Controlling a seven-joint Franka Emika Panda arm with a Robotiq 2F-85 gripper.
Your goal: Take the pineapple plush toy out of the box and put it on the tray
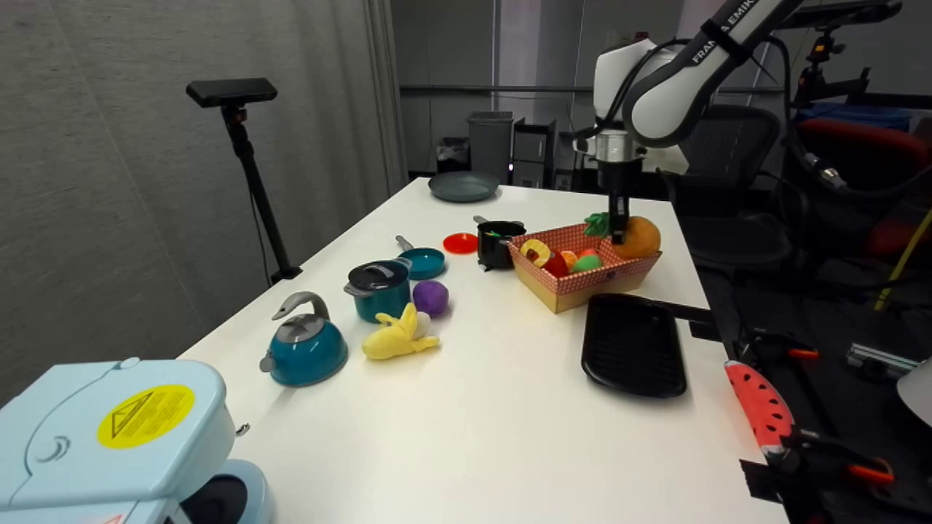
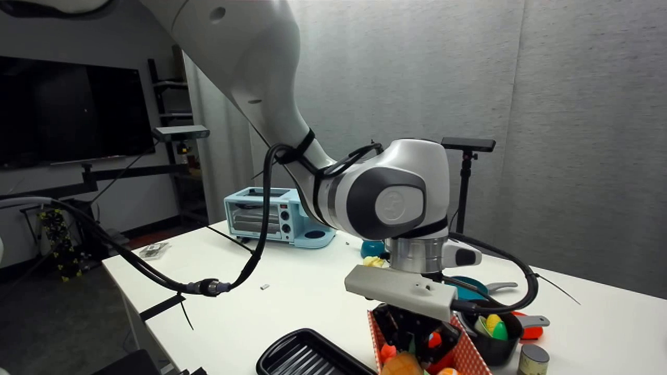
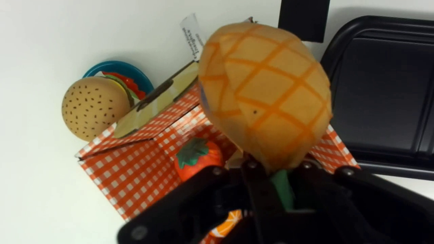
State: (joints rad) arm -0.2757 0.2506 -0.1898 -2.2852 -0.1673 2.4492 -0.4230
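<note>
The pineapple plush toy is an orange-yellow ball with a green tuft. It is at the rim height of the box, over one end, in an exterior view. My gripper points down and is shut on the toy's neck, between body and tuft. In the wrist view the toy bulges beyond the fingertips, above the red-checked box. Another exterior view shows only part of the toy below the gripper. The black tray lies close beside the box and holds nothing.
A red tomato toy and other toy foods are in the box. A burger toy stands by the box's far side. A black pot is close to the box. A watermelon plush lies at the table edge, past the tray.
</note>
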